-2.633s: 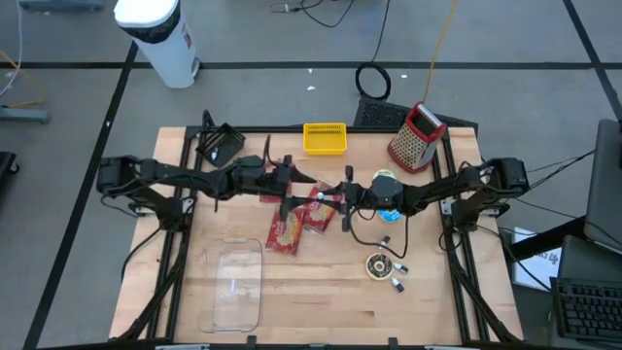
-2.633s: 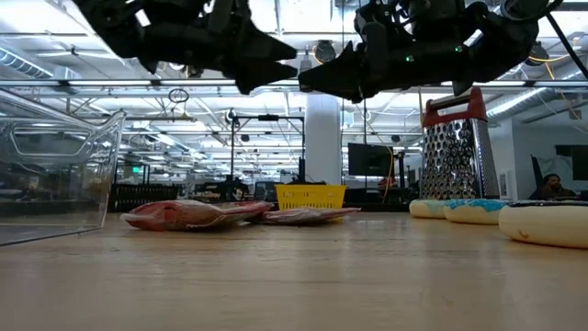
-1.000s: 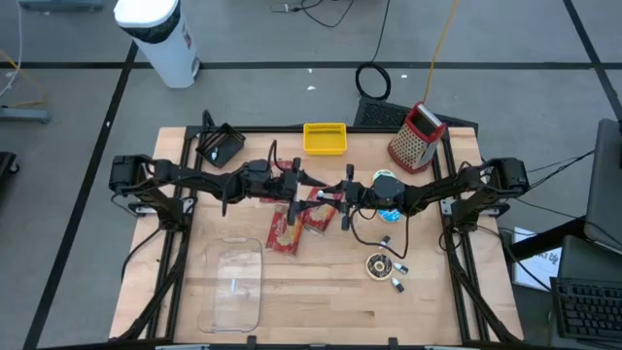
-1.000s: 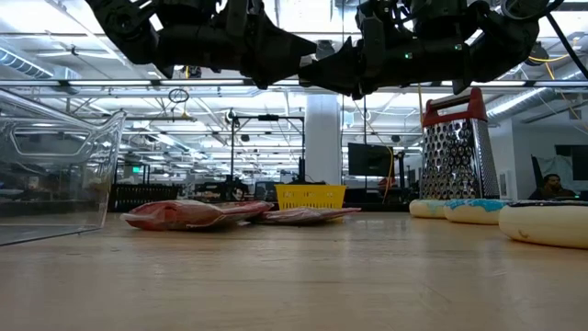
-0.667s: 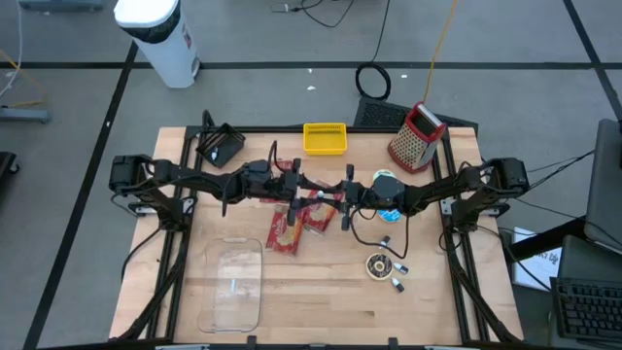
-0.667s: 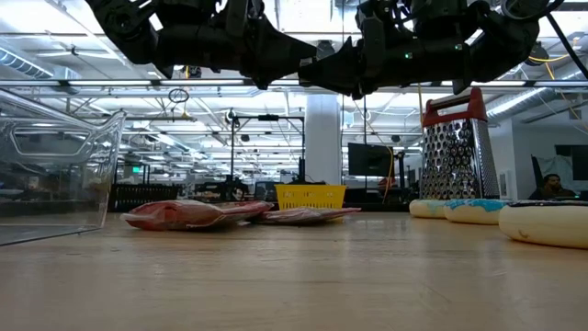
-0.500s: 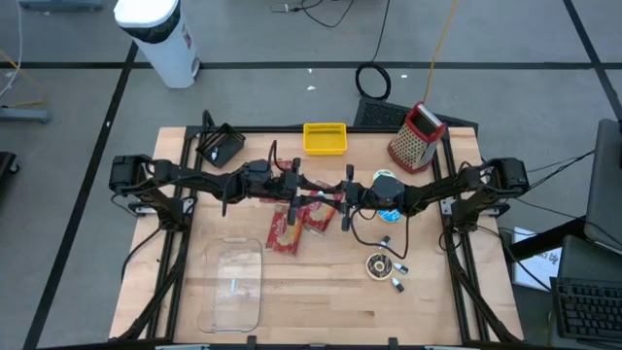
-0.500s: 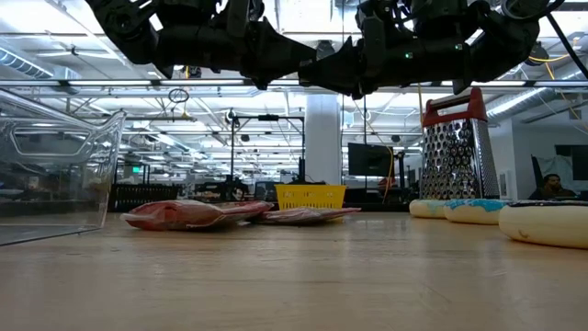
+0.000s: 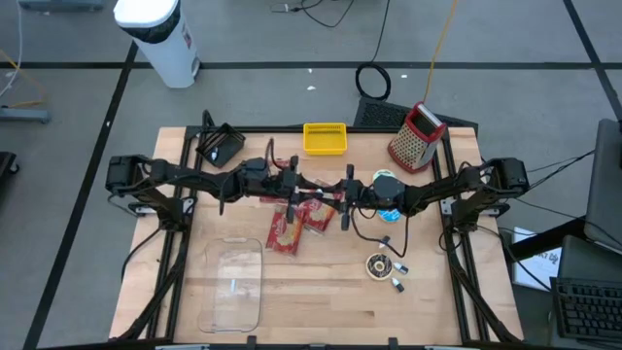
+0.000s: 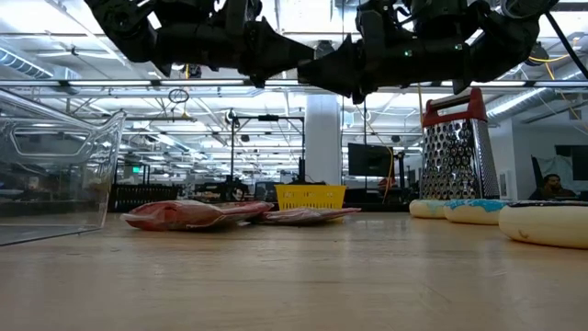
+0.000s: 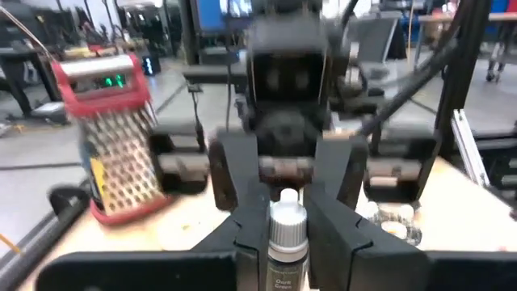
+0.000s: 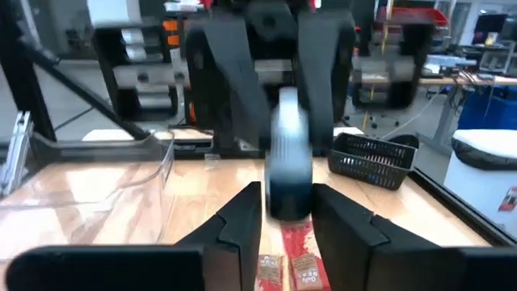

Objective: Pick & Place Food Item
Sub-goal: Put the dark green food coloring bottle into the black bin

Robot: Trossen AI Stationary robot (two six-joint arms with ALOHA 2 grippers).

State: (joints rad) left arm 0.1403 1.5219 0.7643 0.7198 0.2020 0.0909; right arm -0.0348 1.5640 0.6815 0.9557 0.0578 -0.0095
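Red snack packets beneath both tools, left tool grasping small bottle; right tool state unclear

arms: black, jointed | claw fingers: dark, angular | cables: black

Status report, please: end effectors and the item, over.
Left end effector shut on small white-capped bottle, mid-air. Right end effector at same bottle. Red food packets lie below.

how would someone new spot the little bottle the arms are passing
Look above the table's middle, where the left gripper and right gripper meet nose to nose over the red food packets. The small bottle hangs between them, the only thing off the tabletop.
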